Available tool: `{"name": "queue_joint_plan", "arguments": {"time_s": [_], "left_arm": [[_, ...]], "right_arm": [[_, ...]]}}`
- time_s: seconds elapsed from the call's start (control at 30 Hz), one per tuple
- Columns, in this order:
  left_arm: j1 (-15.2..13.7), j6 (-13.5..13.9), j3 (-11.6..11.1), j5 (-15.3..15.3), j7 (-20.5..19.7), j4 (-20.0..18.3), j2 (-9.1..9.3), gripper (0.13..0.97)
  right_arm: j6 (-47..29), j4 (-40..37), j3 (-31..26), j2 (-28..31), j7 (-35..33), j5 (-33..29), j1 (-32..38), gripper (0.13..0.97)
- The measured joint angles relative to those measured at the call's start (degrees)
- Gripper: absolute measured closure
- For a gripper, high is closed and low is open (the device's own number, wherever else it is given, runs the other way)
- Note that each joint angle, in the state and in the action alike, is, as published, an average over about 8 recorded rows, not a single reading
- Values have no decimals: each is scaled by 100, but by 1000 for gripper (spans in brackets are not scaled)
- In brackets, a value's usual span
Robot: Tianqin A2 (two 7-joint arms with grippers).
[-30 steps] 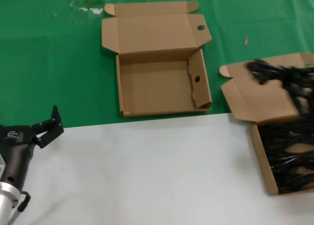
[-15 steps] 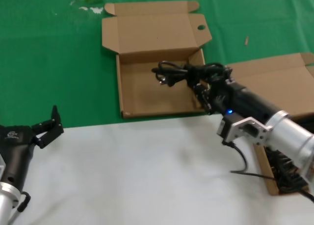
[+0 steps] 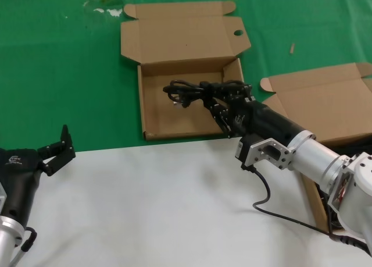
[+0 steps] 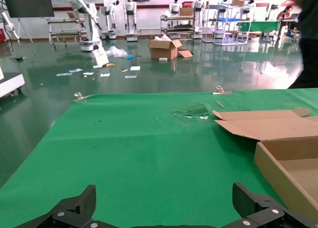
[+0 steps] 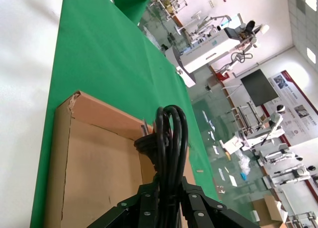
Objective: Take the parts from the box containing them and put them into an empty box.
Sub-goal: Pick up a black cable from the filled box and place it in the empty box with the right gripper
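Observation:
My right gripper (image 3: 220,99) is shut on a black cable bundle (image 3: 185,93) and holds it over the floor of the empty box (image 3: 152,113), the one with round holes in its lid tab and side wall. In the right wrist view the looped cord (image 5: 168,141) sticks out between the closed jaws above that box (image 5: 94,163). The box containing the parts (image 3: 317,107) lies at the right with its lid open; my arm hides most of its contents. My left gripper (image 3: 59,148) idles open at the left edge of the white sheet, its fingertips (image 4: 83,203) spread over green cloth.
A green cloth (image 3: 64,69) covers the far half of the table and a white sheet (image 3: 157,203) the near half. The right arm's thick wire (image 3: 273,209) trails across the white sheet.
My right arm has carried the cable bundle farther left, from the empty box's right wall to above its middle. The left arm has not moved.

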Motion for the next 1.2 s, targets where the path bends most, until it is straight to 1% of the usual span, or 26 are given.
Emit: {"name": "queue_joint_plan", "arguments": {"time_s": [0.27,0.53,0.57,0.83,0.87,1.13,1.2], "left_arm": [[0,0,0,0,0,0,0,132],[0,0,0,0,0,0,0,132],[0,0,0,0,0,0,0,132],[0,0,0,0,0,0,0,132],[0,0,0,0,0,0,0,132],[0,0,0,0,0,0,0,132],[0,0,0,0,0,0,0,132]], "right_arm": [[0,-2,0,-1,-1,0,1,857],[0,-2,0,-1,-1,0,1,754],[0,-2,0,-1,-1,0,1,754],[0,-2,0,-1,-1,0,1,584],[0,-2,0,-1,-1,0,1,584],[0,-2,0,-1,-1,0,1,377],[0,-2,0,-1,-1,0,1,377]]}}
